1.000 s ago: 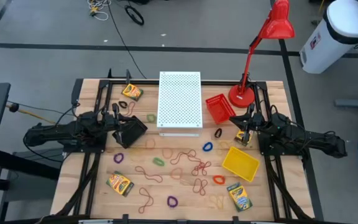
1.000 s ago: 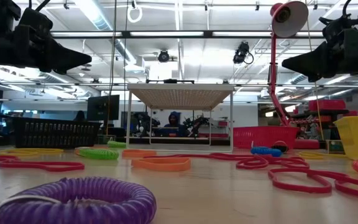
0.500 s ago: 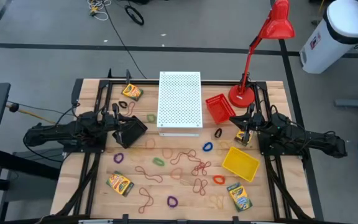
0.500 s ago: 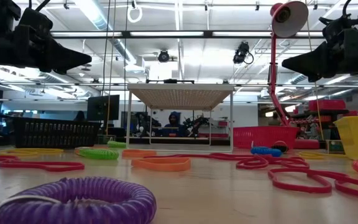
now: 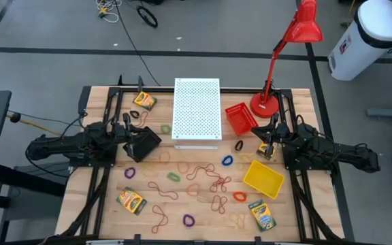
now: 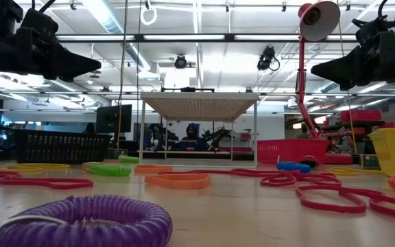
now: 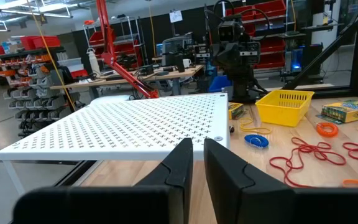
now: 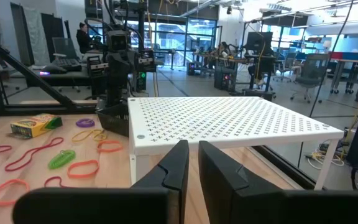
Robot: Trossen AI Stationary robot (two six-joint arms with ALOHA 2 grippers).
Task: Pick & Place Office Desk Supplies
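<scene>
Pale wood-plank table [image 5: 101,204], matt

A pale wooden surface [image 5: 101,204] carries scattered desk supplies. A white perforated board [image 5: 197,112] stands at the middle of the far edge, with a red desk lamp [image 5: 267,102] on its base near the far right corner and a red bin [image 5: 239,118] between them. A yellow bin [image 5: 263,178] sits toward the right edge. Four crayon boxes lie out: one [image 5: 143,101] near the far left corner, one [image 5: 131,201] near the front left corner, one [image 5: 262,215] near the front right corner, one behind the yellow bin. Reddish-brown rubber bands [image 5: 206,180] tangle across the middle, among small elastic loops: purple [image 5: 129,173], green [image 5: 173,176], blue [image 5: 227,161], orange [image 5: 239,197], black [image 5: 239,145].
</scene>
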